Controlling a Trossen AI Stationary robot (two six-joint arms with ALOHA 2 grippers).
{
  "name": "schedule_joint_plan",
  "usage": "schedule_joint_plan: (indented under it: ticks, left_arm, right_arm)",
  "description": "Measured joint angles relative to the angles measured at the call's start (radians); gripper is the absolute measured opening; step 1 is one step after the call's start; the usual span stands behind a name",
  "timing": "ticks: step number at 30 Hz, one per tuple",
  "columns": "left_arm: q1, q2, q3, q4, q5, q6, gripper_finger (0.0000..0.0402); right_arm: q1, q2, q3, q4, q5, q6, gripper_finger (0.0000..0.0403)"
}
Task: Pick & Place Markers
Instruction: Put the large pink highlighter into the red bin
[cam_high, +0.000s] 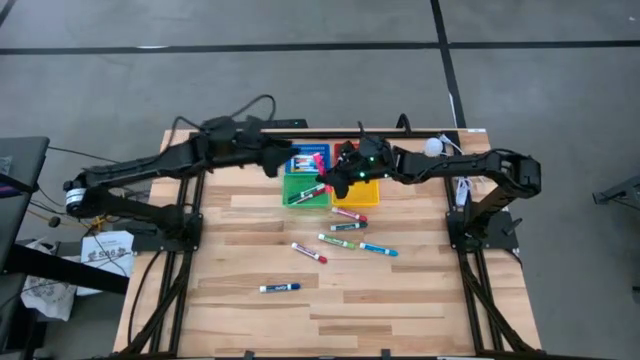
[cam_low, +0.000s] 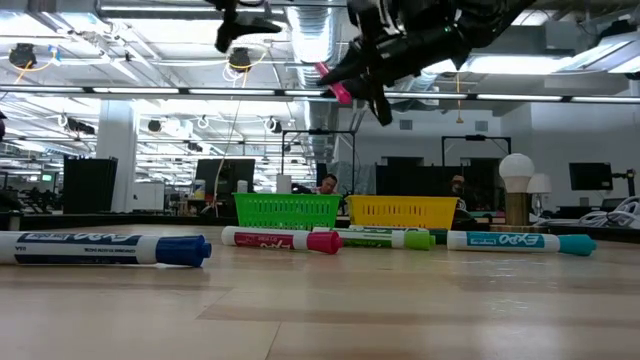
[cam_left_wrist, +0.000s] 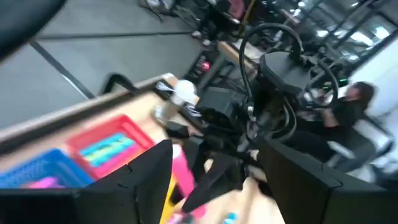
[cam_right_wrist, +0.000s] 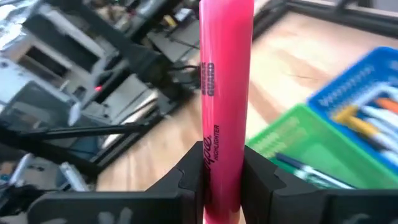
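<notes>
Already the right gripper (cam_right_wrist: 221, 171) pinched a pink marker (cam_right_wrist: 225, 93) above the green basket (cam_high: 307, 189), its barrel pointing away past the fingertips; the left gripper (cam_left_wrist: 211, 168), fingers spread, hovered just beside.

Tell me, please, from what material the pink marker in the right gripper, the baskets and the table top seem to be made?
Pink marker in the right gripper: probably smooth glossy plastic; light shines along its barrel. Green basket and yellow basket: likely moulded plastic mesh, judging by the even grid walls. Table: wood planks, pale with visible grain and a slight sheen.
</notes>
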Motion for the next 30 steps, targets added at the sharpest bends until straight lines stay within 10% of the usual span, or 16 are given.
schedule_joint_plan:
  ticks: [12,30]
  left_arm:
    - [0.055,-0.030,0.000,-0.137,-0.037,0.259,0.0227]
    - [0.064,-0.142,-0.404,0.200,-0.037,0.302,0.0230]
  right_arm:
    - [-0.146,0.001,0.288,-0.685,0.205,-0.375,0.0058]
    - [-0.241,0.076,0.385,-0.863,0.311,-0.740,0.0059]
